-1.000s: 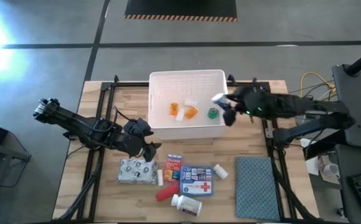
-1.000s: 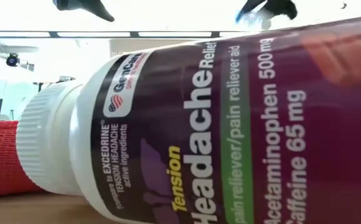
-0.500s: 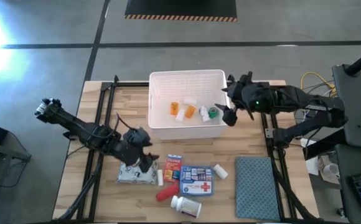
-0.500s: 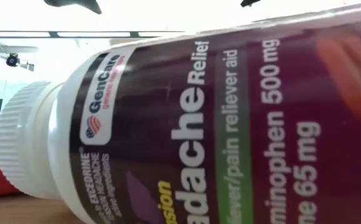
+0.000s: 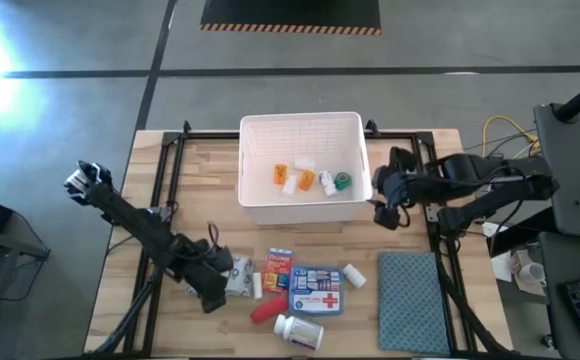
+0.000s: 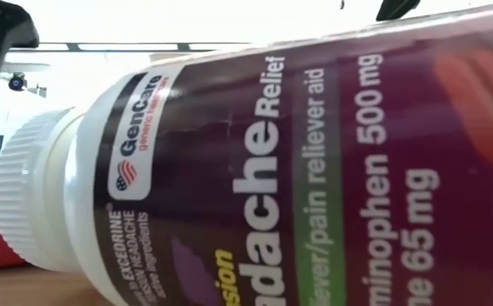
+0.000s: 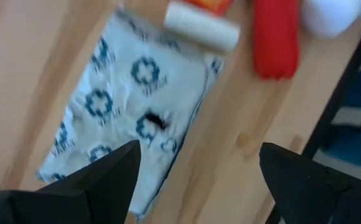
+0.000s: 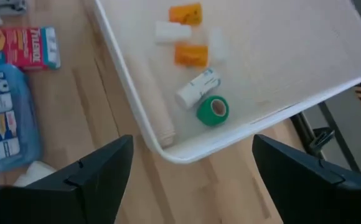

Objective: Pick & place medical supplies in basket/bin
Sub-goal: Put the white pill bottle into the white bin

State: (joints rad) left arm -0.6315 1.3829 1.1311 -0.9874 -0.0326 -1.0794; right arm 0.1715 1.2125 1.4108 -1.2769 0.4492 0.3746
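Left pincer [image 7: 196, 171] above wooden table [image 7: 18, 68]

Two dark jointed arms, each with a black two-fingered claw [image 5: 207, 297].

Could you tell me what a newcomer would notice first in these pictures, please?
The white bin at the table's far middle, holding orange vials and a green tape roll. Nearer, the left pincer hangs open over the grey patterned pack. A headache-relief bottle fills the low view.
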